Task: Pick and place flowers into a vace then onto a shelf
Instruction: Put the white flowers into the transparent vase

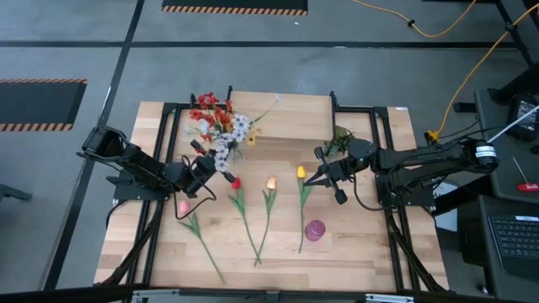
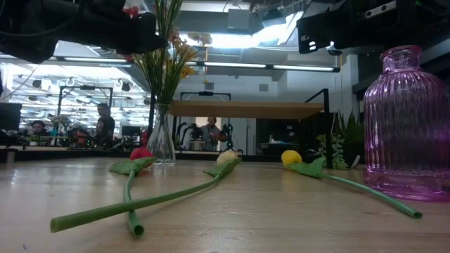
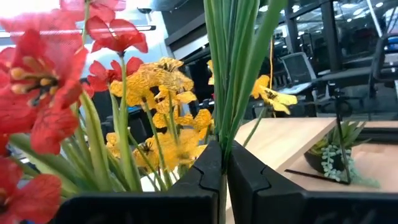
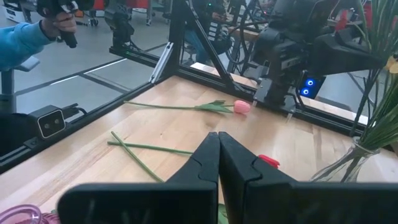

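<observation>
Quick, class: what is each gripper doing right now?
Left gripper: shut, holding stems of the bouquet.
Right gripper: shut, holding nothing, near the yellow tulip.

We see wood table (image 1: 362,252) w/ four tulips (image 1: 268,210) lying flat in a row, purple vase (image 1: 314,230) upright nr front, shelf (image 1: 290,114) at back, clear vase of sprays (image 1: 221,126) beside it.
</observation>
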Robot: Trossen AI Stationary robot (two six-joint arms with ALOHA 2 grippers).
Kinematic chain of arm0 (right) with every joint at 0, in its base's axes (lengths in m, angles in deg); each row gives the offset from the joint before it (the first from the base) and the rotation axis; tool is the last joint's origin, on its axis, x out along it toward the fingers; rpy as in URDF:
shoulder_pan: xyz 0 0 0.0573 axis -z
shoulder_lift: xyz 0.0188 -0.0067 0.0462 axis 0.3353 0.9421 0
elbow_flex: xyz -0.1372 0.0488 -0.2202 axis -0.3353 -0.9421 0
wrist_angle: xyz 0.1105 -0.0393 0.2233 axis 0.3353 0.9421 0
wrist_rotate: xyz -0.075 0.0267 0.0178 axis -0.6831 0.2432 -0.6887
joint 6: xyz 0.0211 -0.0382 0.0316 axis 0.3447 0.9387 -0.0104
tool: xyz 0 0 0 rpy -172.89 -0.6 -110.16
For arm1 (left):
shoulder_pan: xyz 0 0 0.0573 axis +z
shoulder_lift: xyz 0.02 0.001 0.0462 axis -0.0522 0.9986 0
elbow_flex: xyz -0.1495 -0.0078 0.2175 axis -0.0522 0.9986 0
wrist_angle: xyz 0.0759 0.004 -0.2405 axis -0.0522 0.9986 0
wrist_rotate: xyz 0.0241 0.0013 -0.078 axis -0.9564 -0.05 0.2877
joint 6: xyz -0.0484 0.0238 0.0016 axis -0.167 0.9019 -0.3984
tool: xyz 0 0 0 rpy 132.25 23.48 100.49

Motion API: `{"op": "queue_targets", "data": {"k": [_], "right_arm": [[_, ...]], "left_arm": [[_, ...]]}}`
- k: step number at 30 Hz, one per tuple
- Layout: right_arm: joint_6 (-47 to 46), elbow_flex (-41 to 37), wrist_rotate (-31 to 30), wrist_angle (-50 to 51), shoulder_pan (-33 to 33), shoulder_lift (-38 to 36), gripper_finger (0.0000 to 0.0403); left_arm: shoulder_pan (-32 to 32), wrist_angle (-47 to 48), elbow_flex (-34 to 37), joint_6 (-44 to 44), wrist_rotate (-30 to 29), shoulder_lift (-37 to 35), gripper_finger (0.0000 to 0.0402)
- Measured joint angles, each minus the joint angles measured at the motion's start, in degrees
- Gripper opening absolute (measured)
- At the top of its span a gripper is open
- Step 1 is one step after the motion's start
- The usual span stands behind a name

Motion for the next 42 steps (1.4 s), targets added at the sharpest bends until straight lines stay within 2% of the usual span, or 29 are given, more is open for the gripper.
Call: {"op": "queue_targets", "data": {"k": [4, 15, 19, 25, 33, 42], "right_arm": [[-1.04, 0.00, 0.02, -0.04, -0.01, 0.00, 0.0005], [-1.07, 0.00, 0.02, -0.09, -0.02, 0.00, 0.0005], [-1.07, 0.00, 0.02, -0.09, -0.02, 0.00, 0.0005], [-1.07, 0.00, 0.02, -0.07, -0.02, 0.00, 0.0005], [-1.04, 0.00, 0.01, -0.05, -0.02, 0.00, 0.0005], [-1.04, 0.00, 0.01, -0.06, -0.02, 0.00, 0.0005]], "left_arm": [[-0.09, 0.02, 0.00, 1.74, -2.45, 0.00, 0.0004], [1.46, 0.02, 0.00, 3.04, -1.55, 0.00, 0.0004], [4.06, 0.04, -0.02, 0.88, 2.71, 0.00, 0.0004], [6.07, 0.39, -0.02, -1.25, 3.21, 0.00, 0.0004], [5.90, 4.95, -0.02, -5.79, -0.93, -0.02, 0.0004], [5.95, 12.50, -0.02, -16.87, -1.36, -0.02, 0.0004]]}}
